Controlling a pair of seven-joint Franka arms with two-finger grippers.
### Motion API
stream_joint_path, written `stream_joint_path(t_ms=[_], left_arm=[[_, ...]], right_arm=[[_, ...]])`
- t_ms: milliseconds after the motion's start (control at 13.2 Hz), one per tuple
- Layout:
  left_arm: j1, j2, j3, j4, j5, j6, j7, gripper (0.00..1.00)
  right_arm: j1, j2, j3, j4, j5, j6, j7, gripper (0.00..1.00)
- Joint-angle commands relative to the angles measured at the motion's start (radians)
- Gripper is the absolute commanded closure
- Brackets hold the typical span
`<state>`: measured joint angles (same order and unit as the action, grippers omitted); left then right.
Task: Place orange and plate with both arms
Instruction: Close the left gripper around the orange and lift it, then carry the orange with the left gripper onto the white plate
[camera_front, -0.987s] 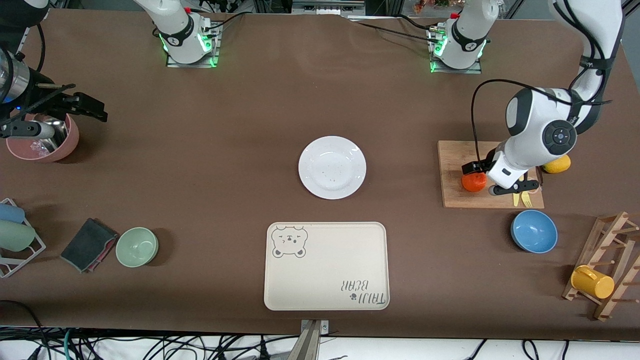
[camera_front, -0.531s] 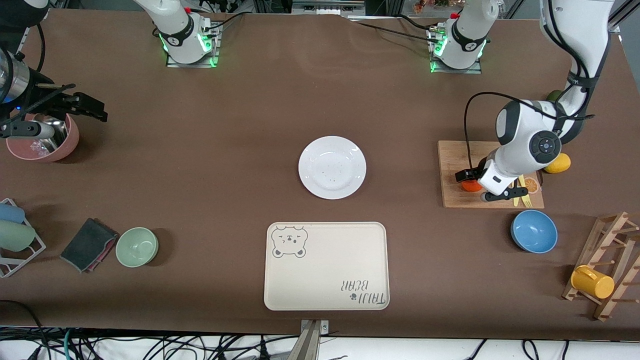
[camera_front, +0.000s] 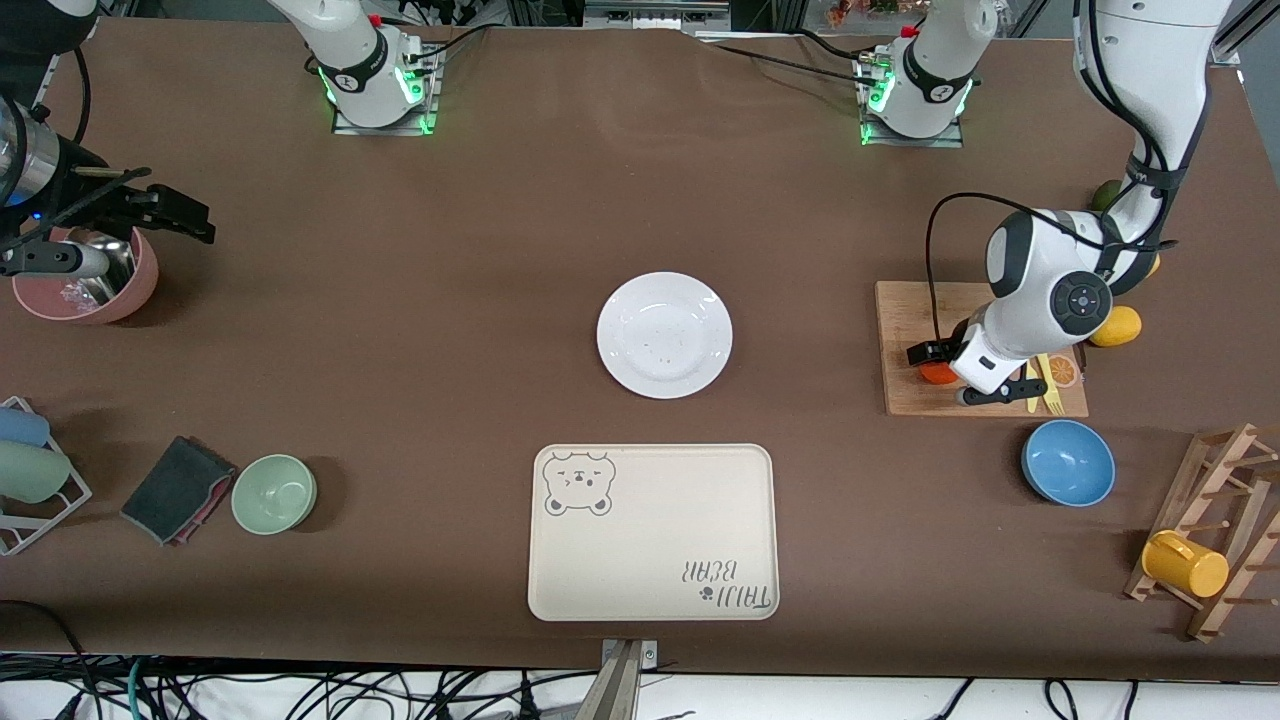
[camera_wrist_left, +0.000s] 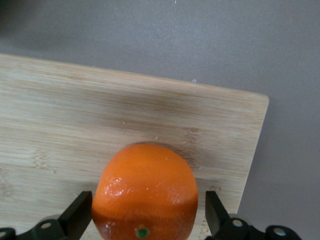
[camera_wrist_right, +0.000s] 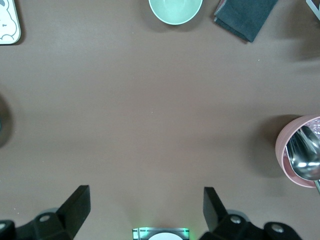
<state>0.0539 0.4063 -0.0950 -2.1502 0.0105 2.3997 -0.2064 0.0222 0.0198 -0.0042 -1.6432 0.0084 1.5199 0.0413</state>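
Note:
The orange (camera_front: 937, 374) rests on a wooden cutting board (camera_front: 908, 318) toward the left arm's end of the table. My left gripper (camera_front: 950, 376) is down over it and open, one finger on each side. In the left wrist view the orange (camera_wrist_left: 145, 182) fills the space between the black fingers (camera_wrist_left: 79, 216), with a thin gap still showing beside it. The white plate (camera_front: 664, 335) sits bare at the table's middle. My right gripper (camera_front: 198, 222) waits open and holds nothing, over the table beside a pink bowl (camera_front: 85, 285). The right wrist view shows its gripper (camera_wrist_right: 145, 207) above bare table.
A beige bear-print tray (camera_front: 652, 532) lies nearer the front camera than the plate. A blue bowl (camera_front: 1068, 462) and a rack with a yellow mug (camera_front: 1185, 565) stand near the board. A lemon (camera_front: 1115, 327) lies beside the board. A green bowl (camera_front: 274, 493) and a dark cloth (camera_front: 178, 488) lie toward the right arm's end.
My left gripper has come down around the orange and its fingers are still wide open. The right arm has not moved.

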Motion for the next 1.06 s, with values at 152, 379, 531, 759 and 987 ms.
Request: stream_joint_path(t_ms=[152, 379, 531, 759, 987], left_arm=[[-0.009, 0.008, 0.014, 0.003, -0.009, 0.016, 0.044, 0.90], [-0.017, -0.052, 0.011, 0.007, -0.015, -0.007, 0.030, 1.00], [-0.090, -0.125, -0.002, 0.019, -0.024, -0.068, 0.013, 1.00], [-0.196, -0.143, -0.061, 0.062, -0.068, -0.065, -0.066, 1.00], [-0.351, -0.094, -0.066, 0.156, -0.205, -0.060, -0.070, 1.00]], right_arm=[[-0.002, 0.008, -0.002, 0.020, 0.021, -0.018, 0.002, 0.00], [-0.002, 0.008, -0.002, 0.020, 0.021, -0.018, 0.002, 0.00], [-0.002, 0.009, -0.002, 0.020, 0.021, -0.018, -0.001, 0.00], [-0.002, 0.008, -0.002, 0.020, 0.021, -0.018, -0.003, 0.00], [-0.002, 0.008, -0.002, 0.020, 0.021, -0.018, -0.008, 0.00]])
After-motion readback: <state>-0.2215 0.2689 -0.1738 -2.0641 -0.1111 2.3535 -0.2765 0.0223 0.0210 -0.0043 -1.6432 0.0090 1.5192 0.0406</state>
